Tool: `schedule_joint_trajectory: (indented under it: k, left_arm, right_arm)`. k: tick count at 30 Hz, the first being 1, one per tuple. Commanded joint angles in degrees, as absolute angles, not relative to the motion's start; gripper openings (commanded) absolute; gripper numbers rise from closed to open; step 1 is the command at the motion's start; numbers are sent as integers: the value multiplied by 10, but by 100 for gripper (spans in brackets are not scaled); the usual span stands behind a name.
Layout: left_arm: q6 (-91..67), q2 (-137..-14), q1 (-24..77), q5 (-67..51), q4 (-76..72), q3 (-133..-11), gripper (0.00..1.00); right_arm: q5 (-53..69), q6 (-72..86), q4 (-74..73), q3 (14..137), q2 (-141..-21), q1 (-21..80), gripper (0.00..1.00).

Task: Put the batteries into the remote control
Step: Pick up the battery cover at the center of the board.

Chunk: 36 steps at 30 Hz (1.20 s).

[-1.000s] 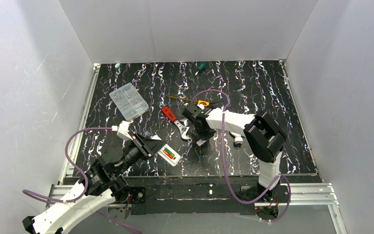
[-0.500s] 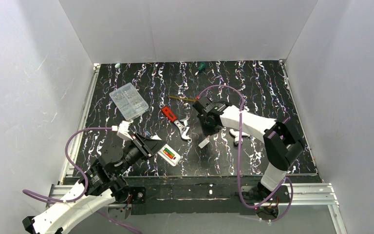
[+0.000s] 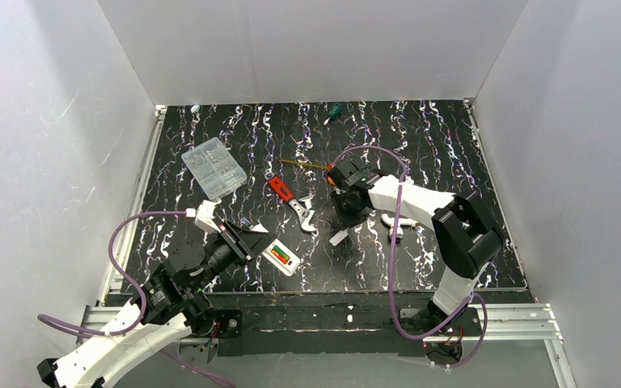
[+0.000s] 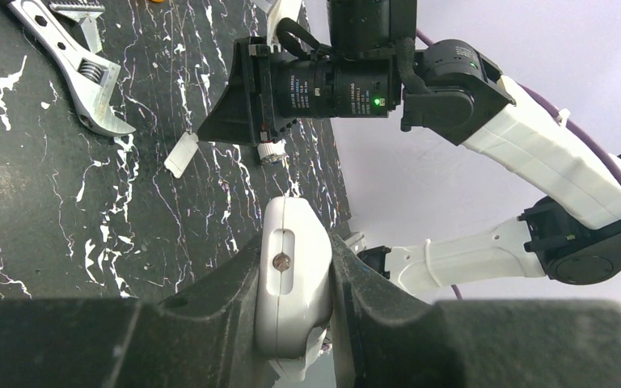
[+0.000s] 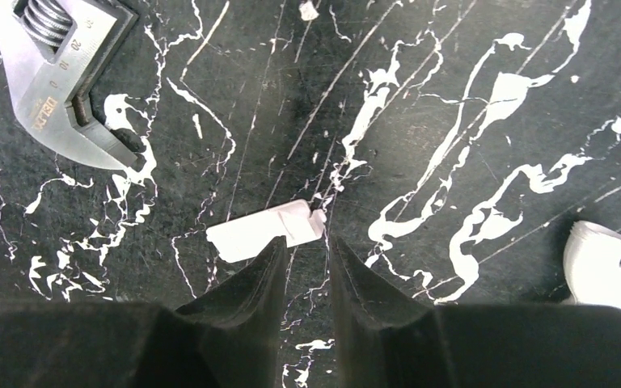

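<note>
My left gripper [image 3: 259,243] is shut on one end of the white remote control [image 3: 281,256] and holds it low at the front left. The green, yellow and red batteries [image 3: 284,258] lie in its open bay. In the left wrist view the remote's end [image 4: 291,283] is clamped between the fingers. My right gripper [image 3: 343,218] hovers just over a small flat white plastic piece [image 3: 339,237] on the table. In the right wrist view this piece [image 5: 263,230] lies at the fingertips. The right gripper [image 5: 307,246] is empty, its jaws a narrow gap apart.
A red-handled adjustable wrench [image 3: 291,202] lies left of the right gripper, its silver head [image 5: 57,81] close by. A white tap-shaped piece [image 3: 394,226] sits to its right. A clear compartment box [image 3: 213,168] stands at the back left. A green screwdriver [image 3: 334,110] is at the far edge.
The right arm has swung to the right, its gripper shifting slightly right and back while staying over the flat white piece. The left arm and remote have not moved.
</note>
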State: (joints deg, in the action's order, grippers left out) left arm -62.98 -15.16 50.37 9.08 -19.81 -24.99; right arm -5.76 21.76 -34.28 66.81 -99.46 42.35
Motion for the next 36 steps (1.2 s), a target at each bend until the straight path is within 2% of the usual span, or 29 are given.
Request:
schedule_joint_trajectory:
  k: [1,12,17,29,36]
  left_arm:
    - [-622,-143,504,94,-229,-264,0]
    - [-621,-154,504,91,-238,-267,0]
    - [-621,-155,504,90,-239,-266,0]
    - [-621,-146,504,92,-233,-265,0]
    - [-621,-140,504,92,-234,-263,0]
  right_arm:
    - [-24,198,-315,664,-1003,414,34]
    - [-28,183,-316,657,-1021,404,34]
    - [-13,182,-310,652,-1024,404,31]
    - [-6,174,-309,647,-1015,403,14]
    - [-78,160,-388,693,-994,405,3]
